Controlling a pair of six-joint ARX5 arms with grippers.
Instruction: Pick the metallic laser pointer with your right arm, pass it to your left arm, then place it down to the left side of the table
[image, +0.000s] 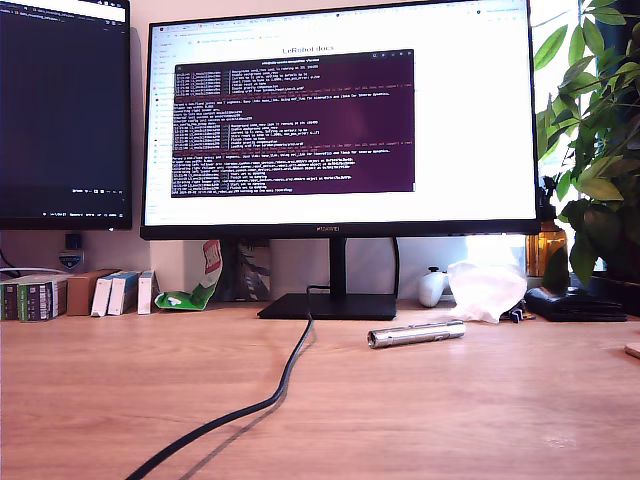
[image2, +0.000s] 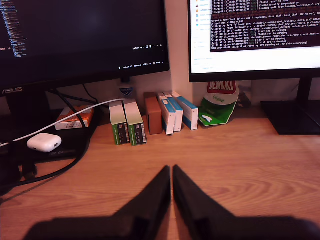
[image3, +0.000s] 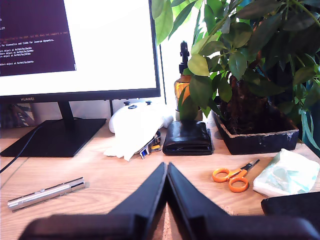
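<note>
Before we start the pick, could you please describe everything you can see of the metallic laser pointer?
The metallic laser pointer is a slim, shiny silver cylinder with ringed bands and a slightly wider end toward the exterior view's left. It lies flat on the wooden table, roughly crosswise in the exterior view, in front of the monitor stand. Only the table touches it; the black cable and white tissue lie apart. My second gripper is shut, well short of it.

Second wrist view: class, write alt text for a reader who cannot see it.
My second gripper, shut and holding nothing, hangs over a wooden table where the metallic laser pointer lies untouched. Beyond it stand a monitor, a black wallet, orange scissors and a potted plant.
</note>
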